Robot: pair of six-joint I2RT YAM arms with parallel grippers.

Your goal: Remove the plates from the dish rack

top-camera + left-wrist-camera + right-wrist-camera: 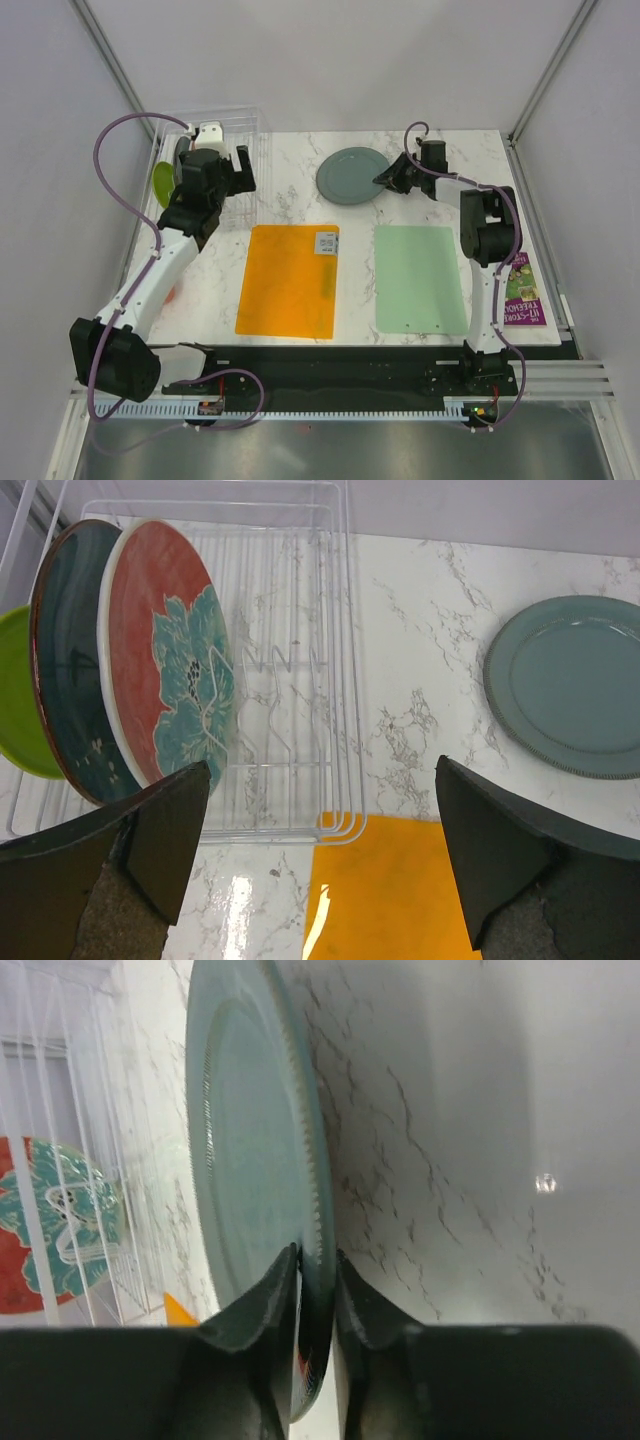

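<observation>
The grey-green plate (352, 175) lies flat and face up at the far middle of the marble table (290, 195), out of the rack and well to its right. It sits beyond the gap between the orange mat (290, 280) and the pale green mat (420, 278). Being round, it has no long axis to speak of. I cannot tell whether it rests fully on the table.

My right claw (315, 1290) is clamped on the plate's right-hand rim, one finger above and one below. That arm reaches forward from its base and bends left at the wrist to meet the plate edge-on.

The other three plates stand on edge at the left end of the clear dish rack (300, 680). Their faces are turned right, toward the bare slots. The red flowered plate (165, 660) is innermost, the dark teal plate (65, 660) is just behind it, and the lime-green plate (15, 700) is outermost.

My left claw (320, 770) hangs above the rack's near edge with its fingers spread wide, holding nothing. That arm stretches forward, its wrist tipped downward.
</observation>
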